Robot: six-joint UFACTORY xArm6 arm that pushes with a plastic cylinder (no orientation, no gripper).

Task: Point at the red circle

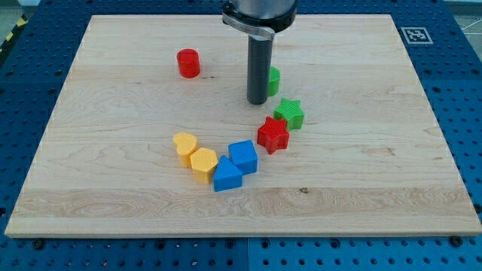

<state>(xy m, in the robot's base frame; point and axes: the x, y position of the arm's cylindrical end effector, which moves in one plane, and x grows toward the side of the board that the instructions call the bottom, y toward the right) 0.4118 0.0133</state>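
The red circle (188, 63) is a short red cylinder at the upper left of the wooden board (113, 150). My tip (257, 102) is the lower end of the dark rod, right of the red circle by roughly a rod's length, and not touching it. A green block (274, 80) sits just behind the rod on its right, partly hidden by it. A green star (289, 114) and a red star (273, 135) lie just below and right of the tip.
Lower down, a yellow heart (184, 147), a yellow hexagon (203, 164), a blue block (227, 175) and a blue cube (243, 156) form a touching arc. A marker tag (416, 35) sits beyond the board's upper right corner.
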